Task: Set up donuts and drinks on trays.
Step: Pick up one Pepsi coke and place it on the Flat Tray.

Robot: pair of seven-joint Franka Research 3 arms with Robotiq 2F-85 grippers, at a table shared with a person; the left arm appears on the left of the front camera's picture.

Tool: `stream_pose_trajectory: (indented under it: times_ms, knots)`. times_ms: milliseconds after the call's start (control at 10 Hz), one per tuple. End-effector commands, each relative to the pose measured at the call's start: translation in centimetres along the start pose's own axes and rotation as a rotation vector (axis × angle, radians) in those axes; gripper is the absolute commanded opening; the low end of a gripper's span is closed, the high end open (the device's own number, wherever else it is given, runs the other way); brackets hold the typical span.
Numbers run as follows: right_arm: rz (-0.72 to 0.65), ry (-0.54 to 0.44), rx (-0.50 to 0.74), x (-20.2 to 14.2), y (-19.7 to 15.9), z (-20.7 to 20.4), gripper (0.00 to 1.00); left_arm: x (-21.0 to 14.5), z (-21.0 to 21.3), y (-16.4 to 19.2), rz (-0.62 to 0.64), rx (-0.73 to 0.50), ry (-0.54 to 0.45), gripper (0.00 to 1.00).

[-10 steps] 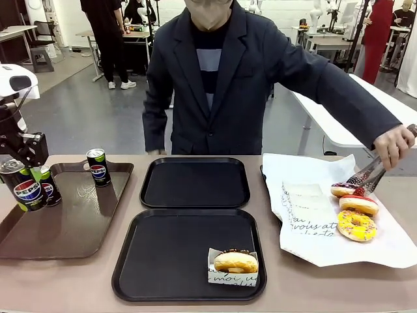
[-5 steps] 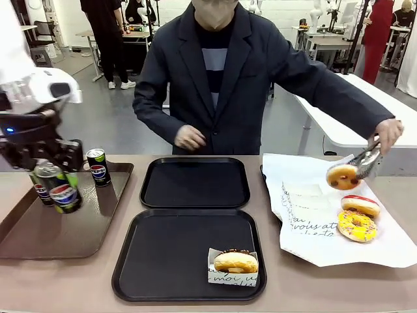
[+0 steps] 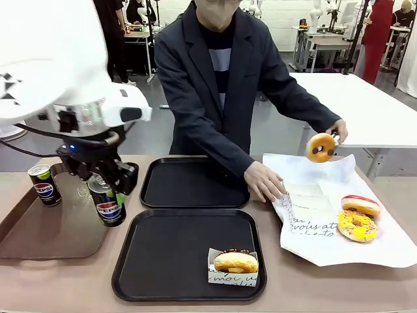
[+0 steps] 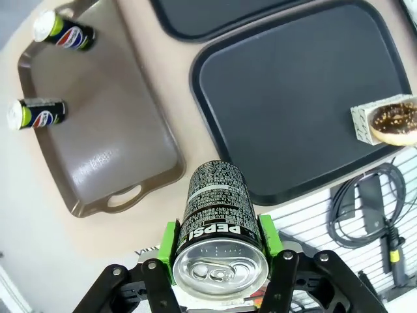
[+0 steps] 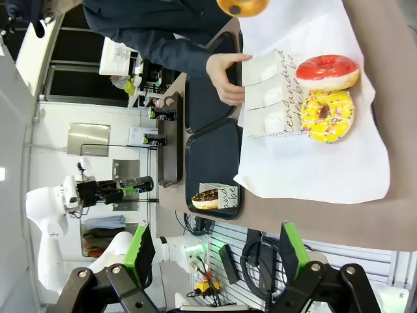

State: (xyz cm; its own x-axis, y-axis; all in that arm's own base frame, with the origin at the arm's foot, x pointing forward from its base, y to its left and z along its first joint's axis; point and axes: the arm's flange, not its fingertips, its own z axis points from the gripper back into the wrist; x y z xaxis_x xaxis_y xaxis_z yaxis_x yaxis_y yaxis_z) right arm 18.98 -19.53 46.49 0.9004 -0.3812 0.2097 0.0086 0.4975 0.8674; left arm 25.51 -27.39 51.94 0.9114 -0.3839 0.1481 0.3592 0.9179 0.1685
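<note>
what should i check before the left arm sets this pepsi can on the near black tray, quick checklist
1. Grip on the can in the left jaws: ok, a green pad presses on each side.
2. The can over the near tray: not ok, it hangs by the brown tray's right edge.
3. Landing spot free: ok, the tray's left part is bare; the sleeved donut sits in its near right corner.
4. The person's hand clear of the near tray: ok, it rests on the paper beside the far tray.
5. Right jaws free: ok, open and empty.
</note>
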Motion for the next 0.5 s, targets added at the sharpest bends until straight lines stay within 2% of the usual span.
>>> stream_pose_trajectory:
  times_ms: [0, 400]
  knots:
    - [0.016, -0.005, 0.022, 0.1, -0.1, 0.0, 1.00, 1.3, 0.3, -2.3, -0.065, 0.060, 0.014, 0.58]
    - [0.016, -0.005, 0.022, 0.1, -0.1, 0.0, 1.00, 5.5, -1.9, -6.5, -0.131, 0.083, 0.084, 0.58]
